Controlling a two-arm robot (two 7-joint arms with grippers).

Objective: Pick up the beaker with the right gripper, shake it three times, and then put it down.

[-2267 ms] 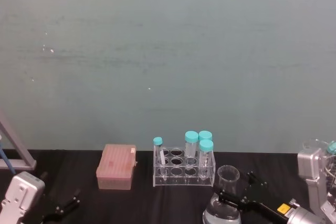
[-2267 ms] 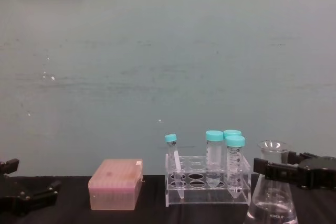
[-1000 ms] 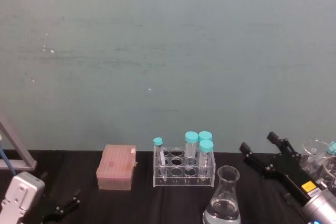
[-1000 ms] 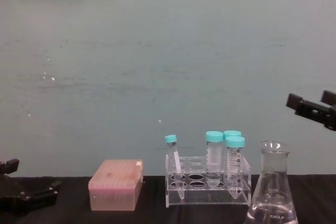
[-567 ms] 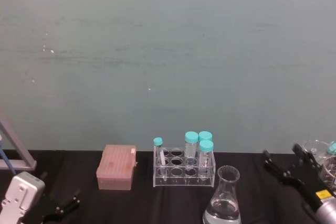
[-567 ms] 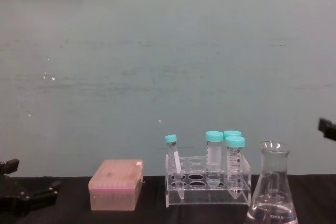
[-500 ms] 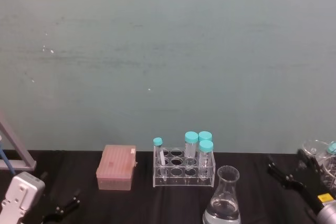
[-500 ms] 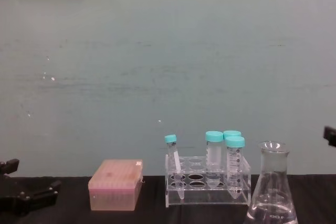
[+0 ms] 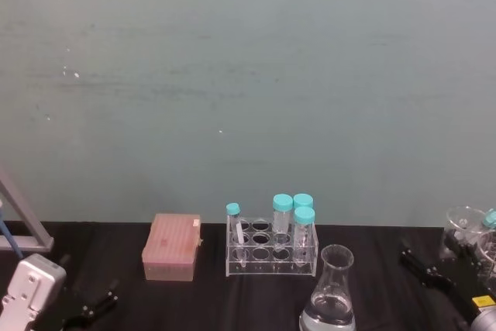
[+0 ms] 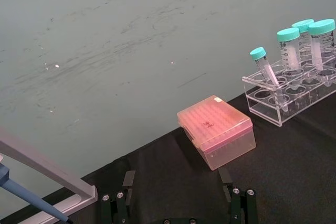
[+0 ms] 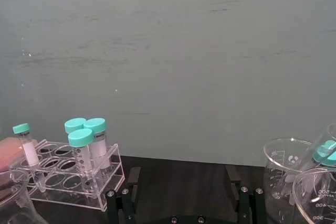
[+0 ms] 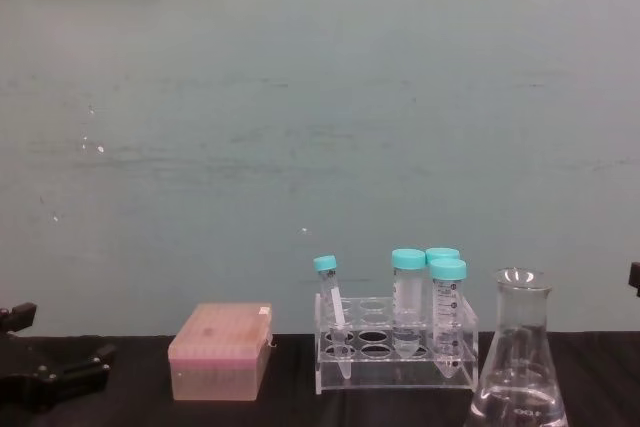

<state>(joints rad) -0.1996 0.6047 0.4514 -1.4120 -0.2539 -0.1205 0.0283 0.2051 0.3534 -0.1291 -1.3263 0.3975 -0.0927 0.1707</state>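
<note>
Where head view looks down, beaker [image 9: 332, 294] upright on black desk [image 9: 209, 300], before tube rack [image 9: 271, 247]; right pincer [image 9: 442, 263] apart, empty, well right of it. Left pincer [image 9: 89, 305] parked low left, apart. Chest view: beaker [image 12: 518, 362] beside rack [image 12: 395, 345], untouched.

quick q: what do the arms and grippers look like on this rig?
Both grippers are black with two flat, angular fingers. The left gripper sits on a silver-grey boxy wrist housing. The right gripper carries a small yellow label; screw heads show on the finger bases in the wrist views.
</note>
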